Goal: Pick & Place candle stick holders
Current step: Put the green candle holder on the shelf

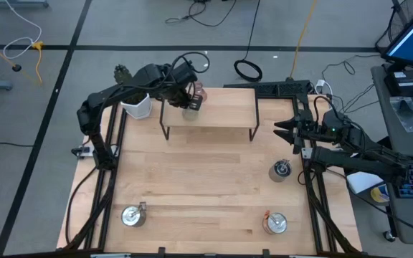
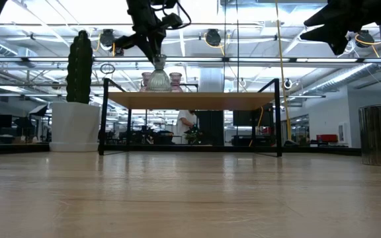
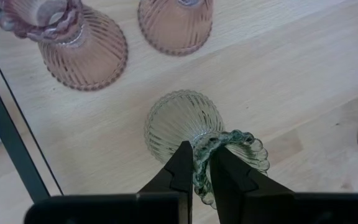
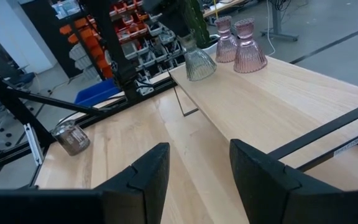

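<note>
Left tool (image 3: 196, 174) pinches the green holder's (image 3: 185, 121) rim, apparently on the shelf (image 3: 291, 81).

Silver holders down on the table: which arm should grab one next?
Right, probably. The right claw hangs open and empty near a silver holder, while the left claw is shut on the green glass holder on the raised shelf.

Ribbed olive-green glass holder (image 3: 182, 121); two ribbed pale pink holders (image 3: 82, 46); silver metal holders (image 1: 281, 170), possibly three.
</note>
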`<state>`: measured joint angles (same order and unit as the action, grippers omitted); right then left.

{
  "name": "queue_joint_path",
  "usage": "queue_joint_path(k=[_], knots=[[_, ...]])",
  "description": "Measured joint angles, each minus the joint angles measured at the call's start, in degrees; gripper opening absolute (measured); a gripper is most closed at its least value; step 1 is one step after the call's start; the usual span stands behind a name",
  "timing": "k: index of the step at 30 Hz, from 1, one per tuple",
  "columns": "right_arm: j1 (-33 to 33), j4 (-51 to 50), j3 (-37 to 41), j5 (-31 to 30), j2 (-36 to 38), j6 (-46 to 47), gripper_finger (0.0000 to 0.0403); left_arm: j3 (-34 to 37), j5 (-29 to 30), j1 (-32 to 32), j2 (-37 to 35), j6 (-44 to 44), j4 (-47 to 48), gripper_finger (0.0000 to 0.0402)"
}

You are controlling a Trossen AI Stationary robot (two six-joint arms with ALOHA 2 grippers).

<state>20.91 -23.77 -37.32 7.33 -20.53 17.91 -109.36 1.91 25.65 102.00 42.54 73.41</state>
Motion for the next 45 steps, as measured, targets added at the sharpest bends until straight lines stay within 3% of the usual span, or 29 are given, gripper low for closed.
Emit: queue_joint_path(k=[20,30,45], knots=[[-0.02,0.0,0.0,0.02,0.0,-0.63,0.016,-0.02,1.09,1.0,0.81,-0.08,-0.31,0.0041],[0.0,-0.02,0.0,0.02,0.01,-0.63,0.016,-0.01,1.21,1.0,0.81,-0.43,-0.48,0.0082],[-0.01,-0.02,0.0,0.23,0.0,-0.63,0.016,0.0,3.43,1.0,0.78,-1.01,-2.59,0.0085]])
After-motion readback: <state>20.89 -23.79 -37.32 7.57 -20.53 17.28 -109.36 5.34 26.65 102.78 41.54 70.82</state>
